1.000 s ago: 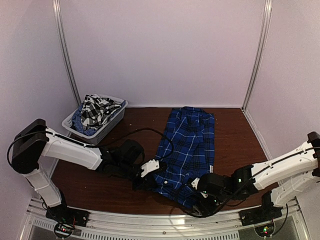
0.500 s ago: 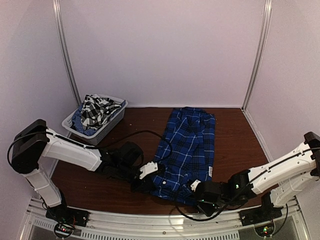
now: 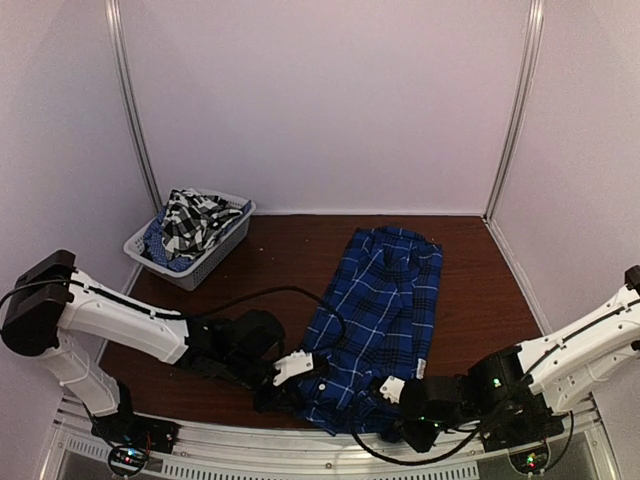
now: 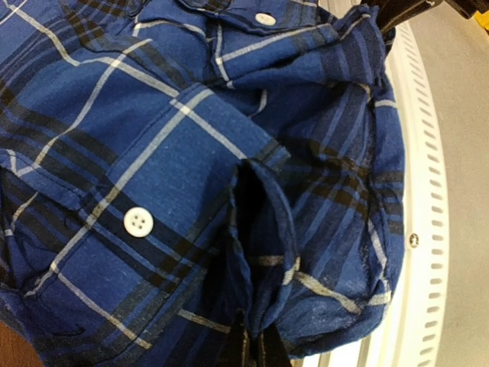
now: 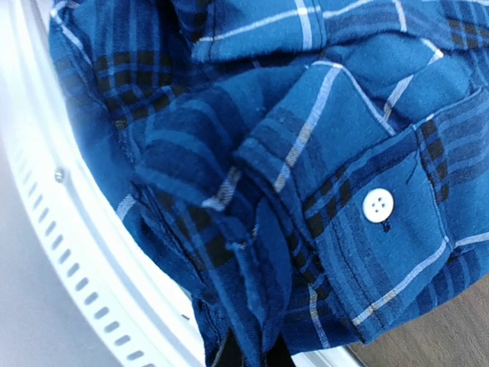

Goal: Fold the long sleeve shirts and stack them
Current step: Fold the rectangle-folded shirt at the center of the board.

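Left claw and right claw are both clenched on the near hem of the blue plaid shirt, one at each corner, seen from above. The shirt lies lengthwise on the brown table, its collar end toward the back wall. A black cable loops over the wood to the shirt's left edge, and the wrists cover the hem corners. Well apart, at the back left, a white mesh basket holds a black-and-white checked shirt. On the left wrist camera, plaid cloth fills the frame — a raised fold runs down into the dark fingertips, a white button to its left, the perforated white rail at right. On the right wrist camera, bunched cloth again hides the tips; a button sits right, rail left.
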